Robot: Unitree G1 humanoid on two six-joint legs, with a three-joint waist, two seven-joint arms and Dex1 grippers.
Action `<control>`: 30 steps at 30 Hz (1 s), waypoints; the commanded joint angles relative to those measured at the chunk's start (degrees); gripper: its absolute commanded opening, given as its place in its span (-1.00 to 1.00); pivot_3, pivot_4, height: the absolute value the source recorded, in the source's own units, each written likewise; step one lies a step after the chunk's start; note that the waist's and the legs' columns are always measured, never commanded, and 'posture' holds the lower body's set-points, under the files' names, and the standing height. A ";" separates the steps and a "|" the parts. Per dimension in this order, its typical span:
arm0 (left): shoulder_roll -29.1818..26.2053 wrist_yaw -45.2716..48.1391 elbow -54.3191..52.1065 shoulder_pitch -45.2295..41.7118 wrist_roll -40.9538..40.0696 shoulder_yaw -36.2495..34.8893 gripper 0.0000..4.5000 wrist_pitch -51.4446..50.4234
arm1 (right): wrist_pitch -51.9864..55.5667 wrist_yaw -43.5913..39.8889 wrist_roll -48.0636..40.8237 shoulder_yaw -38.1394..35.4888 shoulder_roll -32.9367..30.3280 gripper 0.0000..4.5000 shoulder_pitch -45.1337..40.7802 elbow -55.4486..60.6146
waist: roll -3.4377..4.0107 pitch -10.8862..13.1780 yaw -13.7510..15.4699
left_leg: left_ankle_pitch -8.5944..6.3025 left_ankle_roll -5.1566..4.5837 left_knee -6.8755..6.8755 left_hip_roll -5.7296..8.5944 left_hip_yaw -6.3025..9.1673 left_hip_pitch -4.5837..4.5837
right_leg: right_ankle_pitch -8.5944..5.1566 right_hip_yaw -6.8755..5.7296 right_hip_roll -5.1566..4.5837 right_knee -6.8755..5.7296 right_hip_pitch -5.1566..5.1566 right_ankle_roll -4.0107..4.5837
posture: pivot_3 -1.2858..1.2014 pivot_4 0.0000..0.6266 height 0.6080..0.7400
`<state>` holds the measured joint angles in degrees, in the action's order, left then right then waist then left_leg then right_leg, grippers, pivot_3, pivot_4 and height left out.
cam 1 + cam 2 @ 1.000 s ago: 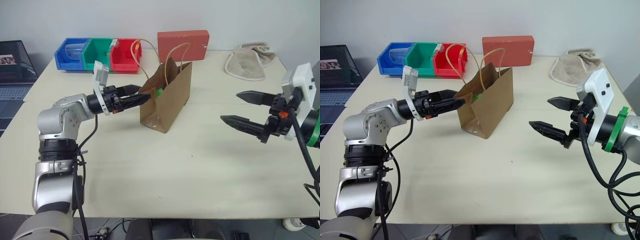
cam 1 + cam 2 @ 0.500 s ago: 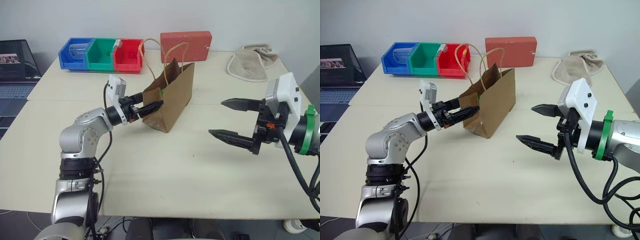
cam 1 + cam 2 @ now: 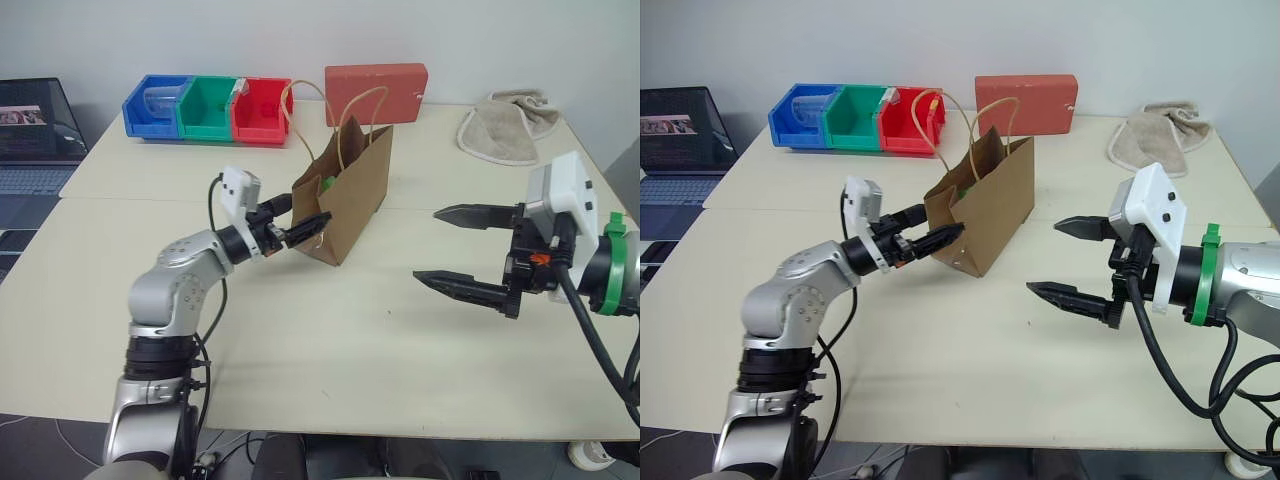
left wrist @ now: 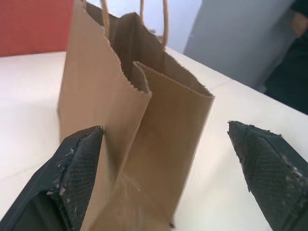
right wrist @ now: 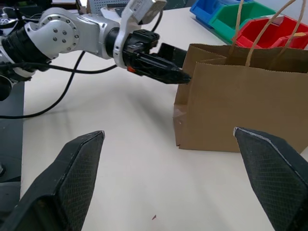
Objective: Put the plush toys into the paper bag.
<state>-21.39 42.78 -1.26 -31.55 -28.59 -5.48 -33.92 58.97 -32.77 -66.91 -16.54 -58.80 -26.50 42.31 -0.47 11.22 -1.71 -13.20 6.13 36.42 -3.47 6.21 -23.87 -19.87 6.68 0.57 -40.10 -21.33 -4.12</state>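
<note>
We see the paper bag (image 3: 350, 195) upright on the tabletop (image 3: 330, 330), its narrow end between our left gripper's (image 3: 297, 220) wide-spread fingers, while our right gripper (image 3: 455, 250) hangs open and empty, well apart.

matt brown kraft paper bag (image 3: 348, 196), twine handles (image 3: 345, 115), soft beige cloth towel (image 3: 505, 125), smooth cream table (image 3: 330, 330)

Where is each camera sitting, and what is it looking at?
Left and right eye views: on the head, looking down over the table; both arms show.
Left wrist view: on the left arm, facing the paper bag between the open left gripper.
Right wrist view: on the right arm, with the right gripper open, facing the bag and the left arm.
All the views share the bag.
</note>
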 commanded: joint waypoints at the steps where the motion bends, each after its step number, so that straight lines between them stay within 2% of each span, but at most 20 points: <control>1: 2.49 -1.69 0.92 -1.15 0.76 0.83 0.97 3.27 | -1.94 -0.44 -0.11 -0.19 -0.69 1.00 -1.54 -0.13 | 0.00 0.00 0.04 | 0.00 0.00 0.01 0.00 0.00 -0.01 | 0.00 0.00 0.00 0.00 0.00 0.00 | 0.03 -0.52 1.00; 7: 5.24 -4.22 5.76 -2.69 4.01 1.44 0.97 9.32 | -2.44 0.22 0.12 0.47 -0.56 1.00 -1.68 0.26 | 0.00 0.00 0.03 | 0.00 -0.01 0.01 0.00 0.00 0.00 | 0.00 0.00 0.01 0.00 -0.01 0.00 | 0.03 -0.52 1.00; 8: 5.46 -4.60 6.24 -2.76 4.79 1.61 0.90 10.70 | -2.51 0.42 0.15 0.50 -0.53 1.00 -1.59 0.39 | 0.00 0.00 0.03 | 0.00 -0.01 0.01 0.00 0.00 0.00 | 0.01 0.01 0.01 0.00 -0.01 0.00 | 0.03 -0.52 1.00; 11: 5.58 -4.05 7.36 -2.76 4.99 1.73 0.58 11.98 | -2.79 0.99 0.33 0.49 -0.37 1.00 -1.12 0.86 | 0.00 0.00 0.03 | 0.00 -0.01 0.01 0.00 0.00 0.00 | 0.01 0.00 0.01 -0.01 -0.01 0.00 | 0.03 -0.52 1.00; 18: 5.70 -2.95 8.98 -3.09 5.93 2.95 -0.38 13.97 | -3.63 1.39 1.50 0.93 -0.10 1.00 -0.57 1.24 | 0.00 0.00 0.02 | 0.00 0.00 0.01 0.00 0.01 0.00 | 0.01 0.00 0.01 -0.01 0.00 0.00 | 0.03 -0.52 1.00; 23: 5.63 -1.22 14.53 -6.16 6.48 2.93 -0.99 16.15 | -6.12 2.03 5.53 1.79 0.92 1.00 0.66 1.99 | -0.01 0.00 0.06 | 0.00 0.00 0.02 0.02 0.01 0.00 | 0.01 0.00 0.01 -0.01 0.01 0.00 | 0.03 -0.52 1.00; 28: 4.21 4.15 18.98 -9.66 6.22 3.23 -0.99 17.67 | -9.21 2.47 9.81 0.72 1.91 1.00 3.69 3.91 | -0.01 0.00 0.04 | 0.00 0.00 0.01 0.01 0.02 -0.01 | 0.01 -0.02 0.01 0.00 -0.01 0.00 | 0.03 -0.52 1.00; 30: 2.93 10.12 21.31 -12.54 5.46 4.08 -0.99 17.44 | -8.27 1.17 7.85 -3.34 0.28 1.00 7.04 5.32 | -0.01 0.00 0.11 | 0.00 0.00 0.00 0.02 0.02 -0.02 | 0.00 -0.03 0.02 0.00 -0.03 0.00 | 0.03 -0.52 1.00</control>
<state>-17.31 48.27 20.34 -41.28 -22.24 -1.96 -17.80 51.33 -30.83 -57.92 -15.61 -57.24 -20.54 45.41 -0.47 11.21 -1.60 -13.20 6.13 36.41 -3.45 6.27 -23.91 -19.86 6.62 0.58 -40.10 -21.34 -4.11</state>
